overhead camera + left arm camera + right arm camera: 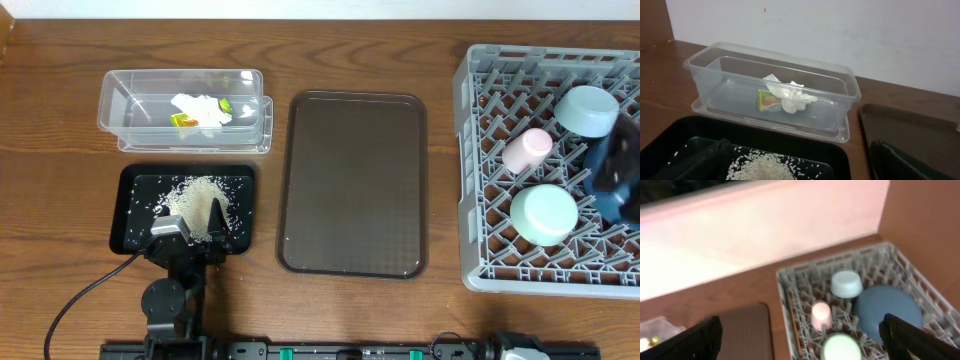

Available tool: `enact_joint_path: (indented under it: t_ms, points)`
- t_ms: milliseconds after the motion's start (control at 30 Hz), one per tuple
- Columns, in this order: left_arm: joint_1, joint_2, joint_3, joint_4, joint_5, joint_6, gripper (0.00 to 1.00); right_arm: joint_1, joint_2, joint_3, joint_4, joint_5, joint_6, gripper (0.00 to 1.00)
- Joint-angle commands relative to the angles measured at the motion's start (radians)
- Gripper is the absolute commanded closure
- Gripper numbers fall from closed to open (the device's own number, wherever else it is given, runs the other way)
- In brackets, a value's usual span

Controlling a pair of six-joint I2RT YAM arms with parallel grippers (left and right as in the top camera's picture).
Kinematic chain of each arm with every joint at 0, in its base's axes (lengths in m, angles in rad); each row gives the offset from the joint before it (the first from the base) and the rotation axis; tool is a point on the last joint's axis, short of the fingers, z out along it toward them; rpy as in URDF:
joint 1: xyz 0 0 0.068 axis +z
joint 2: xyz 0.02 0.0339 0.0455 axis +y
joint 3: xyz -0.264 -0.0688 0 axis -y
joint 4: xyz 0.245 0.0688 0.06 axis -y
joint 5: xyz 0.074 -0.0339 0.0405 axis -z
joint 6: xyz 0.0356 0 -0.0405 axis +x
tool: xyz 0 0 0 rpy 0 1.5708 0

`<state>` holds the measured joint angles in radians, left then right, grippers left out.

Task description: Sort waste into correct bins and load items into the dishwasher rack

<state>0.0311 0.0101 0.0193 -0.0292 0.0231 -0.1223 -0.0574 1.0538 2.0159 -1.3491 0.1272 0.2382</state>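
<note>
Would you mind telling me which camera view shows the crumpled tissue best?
The left wrist view: the tissue sits close and sharp inside the clear tub. Overhead shows it small; the right wrist view, only an edge blur.

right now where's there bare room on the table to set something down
The brown serving tray is bare, between the black tray and the rack. Bare wood lies left of the clear tub. Crowded: the rack's right side with bowls, and the black tray under the left pincer.
</note>
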Motion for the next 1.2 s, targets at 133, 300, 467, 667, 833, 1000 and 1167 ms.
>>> enact_joint_path:
  t_ms: [133,300,467,667,833,1000,1167]
  points:
    - [0.004,-0.006,-0.015,-0.042,-0.02,0.017,0.1,0.033,-0.215,-0.398,0.196,-0.06,0.008,0.01]
    - [0.004,-0.006,-0.015,-0.042,-0.02,0.017,0.1,0.042,-0.348,-0.745,0.401,-0.144,0.008,0.01]
    - [0.004,-0.006,-0.015,-0.042,-0.02,0.017,0.1,0.075,-0.49,-1.096,0.685,-0.212,0.009,0.01]
    - [0.004,-0.006,-0.015,-0.042,-0.02,0.017,0.1,0.089,-0.678,-1.425,0.96,-0.278,0.017,0.01]
    - [0.004,-0.006,-0.015,-0.042,-0.02,0.017,0.1,0.089,-0.831,-1.594,1.055,-0.278,0.024,0.01]
    - [0.004,-0.006,-0.015,-0.042,-0.02,0.017,0.1,0.09,-0.93,-1.738,1.165,-0.273,0.023,0.01]
    - [0.004,-0.006,-0.015,-0.042,-0.02,0.017,0.1,0.09,-0.998,-1.867,1.286,-0.273,0.024,0.01]
